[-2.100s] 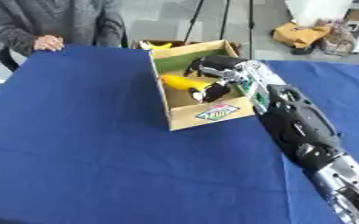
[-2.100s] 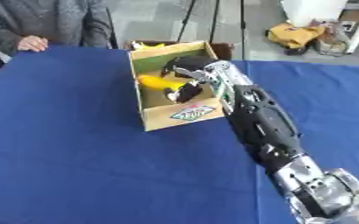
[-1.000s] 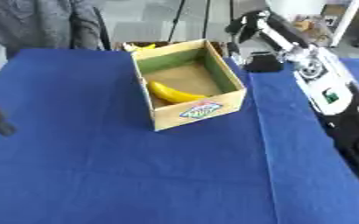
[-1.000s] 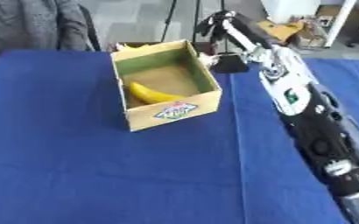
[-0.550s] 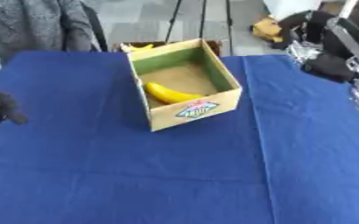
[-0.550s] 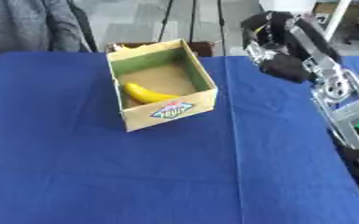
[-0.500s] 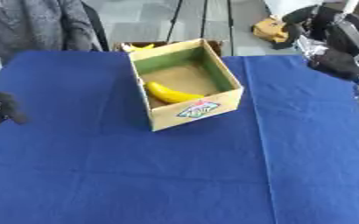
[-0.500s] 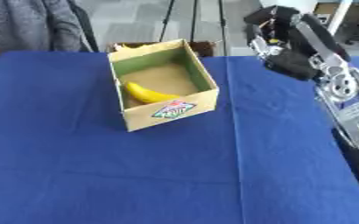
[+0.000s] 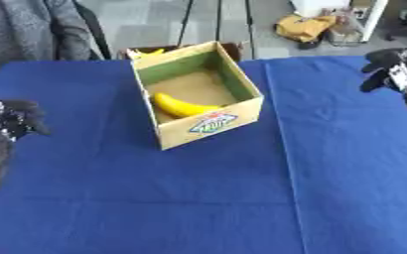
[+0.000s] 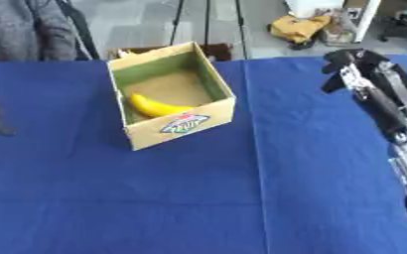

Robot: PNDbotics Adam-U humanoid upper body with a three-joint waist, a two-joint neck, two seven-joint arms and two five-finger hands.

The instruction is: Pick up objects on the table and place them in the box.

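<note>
Inside the box [image 9: 241, 87] on the blue table [image 9: 241, 198], a banana [image 9: 182, 106] is seen. Right of the box, the right hand [image 10: 346, 64] is held curled and empty. Left of it, the left hand [image 9: 12, 116] is curled too.

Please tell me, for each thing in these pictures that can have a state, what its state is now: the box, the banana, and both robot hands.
box: open at the top, upright on the blue table.
banana: lying inside the box, on its floor.
right hand: raised above the table's right side, fingers curled, holding nothing.
left hand: at the left edge, holding nothing that shows; finger posture unclear.
</note>
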